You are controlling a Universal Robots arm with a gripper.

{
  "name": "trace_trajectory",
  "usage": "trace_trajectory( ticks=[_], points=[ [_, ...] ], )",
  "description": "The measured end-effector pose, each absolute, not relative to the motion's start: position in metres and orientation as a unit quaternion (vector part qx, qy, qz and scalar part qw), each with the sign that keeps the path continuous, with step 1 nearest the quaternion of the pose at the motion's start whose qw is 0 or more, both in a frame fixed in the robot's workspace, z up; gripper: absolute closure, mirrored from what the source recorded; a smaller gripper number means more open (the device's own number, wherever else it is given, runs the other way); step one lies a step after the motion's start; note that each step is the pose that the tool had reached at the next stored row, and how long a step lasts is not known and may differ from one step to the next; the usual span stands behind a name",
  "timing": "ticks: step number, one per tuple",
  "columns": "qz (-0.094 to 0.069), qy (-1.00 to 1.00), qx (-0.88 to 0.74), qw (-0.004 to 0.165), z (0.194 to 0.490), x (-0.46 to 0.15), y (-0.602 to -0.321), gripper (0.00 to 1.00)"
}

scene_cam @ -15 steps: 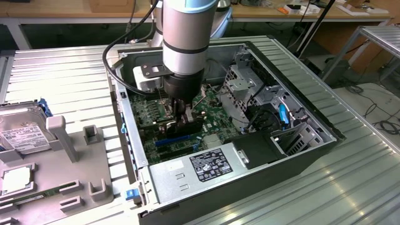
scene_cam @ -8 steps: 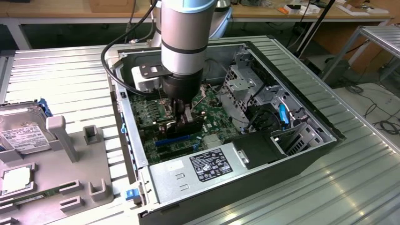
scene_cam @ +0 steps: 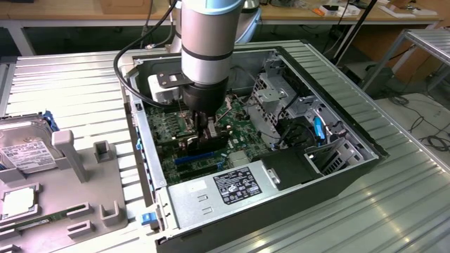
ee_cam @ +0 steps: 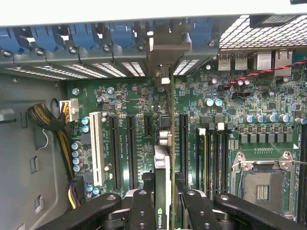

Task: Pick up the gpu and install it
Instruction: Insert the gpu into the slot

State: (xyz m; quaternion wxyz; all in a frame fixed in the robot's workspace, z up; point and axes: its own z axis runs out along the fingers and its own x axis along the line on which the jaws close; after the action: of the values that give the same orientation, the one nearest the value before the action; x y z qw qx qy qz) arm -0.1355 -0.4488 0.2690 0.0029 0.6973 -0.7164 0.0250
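End effector (ee_cam: 165, 207) clamped on gpu (ee_cam: 162, 165), held edge-on over motherboard (ee_cam: 124, 100) slots inside computer case (scene_cam: 355, 158); thin, stiff, light but fragile card, best gripped across upper edge, clear of components

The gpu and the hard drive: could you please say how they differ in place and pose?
The gpu stands on edge inside the case, held by the gripper; the hard drive rests outside it on the grey fixture. The gpu's edge looks dark; the hard drive is silver with a white label. Both are flat rectangles.
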Motion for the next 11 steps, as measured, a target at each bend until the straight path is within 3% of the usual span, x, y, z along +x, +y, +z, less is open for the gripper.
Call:
trace_trajectory(
  ticks=[11],
  points=[
    [0.025,-0.716,0.697,0.002,0.2642,-0.1354,-0.4487,0.73]
  ],
)
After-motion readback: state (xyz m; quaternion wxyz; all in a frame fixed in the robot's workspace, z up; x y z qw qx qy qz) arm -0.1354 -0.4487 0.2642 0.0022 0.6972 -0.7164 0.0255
